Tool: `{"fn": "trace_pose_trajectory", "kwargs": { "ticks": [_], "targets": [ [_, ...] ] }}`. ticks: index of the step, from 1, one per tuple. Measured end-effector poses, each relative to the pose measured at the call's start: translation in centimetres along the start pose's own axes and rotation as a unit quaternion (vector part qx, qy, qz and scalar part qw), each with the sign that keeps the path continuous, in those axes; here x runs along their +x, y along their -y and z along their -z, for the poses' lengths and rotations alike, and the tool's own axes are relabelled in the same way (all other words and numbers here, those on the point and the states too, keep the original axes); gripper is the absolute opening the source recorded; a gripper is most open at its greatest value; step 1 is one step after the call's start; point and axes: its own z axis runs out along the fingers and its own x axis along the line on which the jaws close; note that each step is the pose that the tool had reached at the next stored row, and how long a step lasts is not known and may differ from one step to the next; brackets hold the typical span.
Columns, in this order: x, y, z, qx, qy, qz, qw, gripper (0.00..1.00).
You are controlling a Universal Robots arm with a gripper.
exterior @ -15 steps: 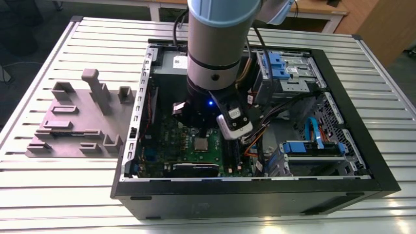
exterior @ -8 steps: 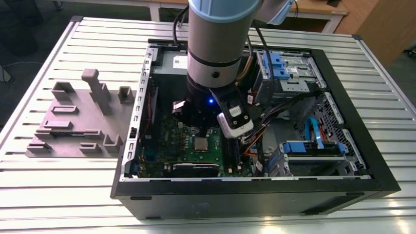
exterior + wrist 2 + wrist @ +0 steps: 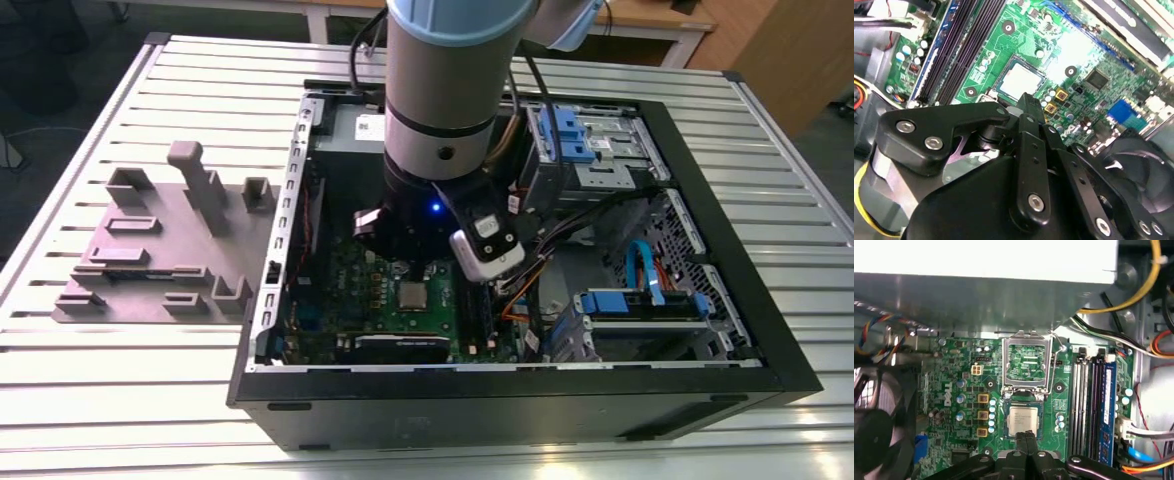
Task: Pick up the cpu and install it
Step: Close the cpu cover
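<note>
The cpu (image 3: 1023,420) is a small square chip with a silvery top, lying flat in its socket on the green motherboard (image 3: 954,365) inside the open computer case (image 3: 534,400). It also shows in the exterior view as the cpu (image 3: 414,294) and in the second wrist view as the cpu (image 3: 1016,82). The shiny socket frame (image 3: 1027,363) stands open beside it. My gripper (image 3: 1027,436) hangs just above the chip's near edge, its black fingers (image 3: 1026,107) pressed together with nothing between them. The arm's wrist (image 3: 441,160) reaches down into the case.
A black fan (image 3: 874,430) sits to one side of the socket and memory slots (image 3: 1094,405) to the other. Coloured cables (image 3: 1134,290) and blue-tabbed drive bays (image 3: 641,300) fill the case. A grey fixture block (image 3: 147,250) rests on the slatted table (image 3: 134,400).
</note>
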Motion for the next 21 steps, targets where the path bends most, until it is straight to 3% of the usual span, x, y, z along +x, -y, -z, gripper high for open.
{"fn": "trace_pose_trajectory", "kwargs": {
  "ticks": [5, 11, 17, 21],
  "targets": [
    [0.00, 0.00, -0.07, 0.0004, -0.0003, 0.045, 0.99899, 0.10],
    [-0.03, 0.00, -0.12, 0.0010, -0.0008, 0.092, 0.99571, 0.10],
    [-0.74, 0.04, -0.18, 0.0010, -0.0008, 0.101, 0.99492, 0.10],
    [-0.77, 0.04, -0.19, 0.0012, -0.0007, 0.102, 0.99477, 0.10]
  ]
}}
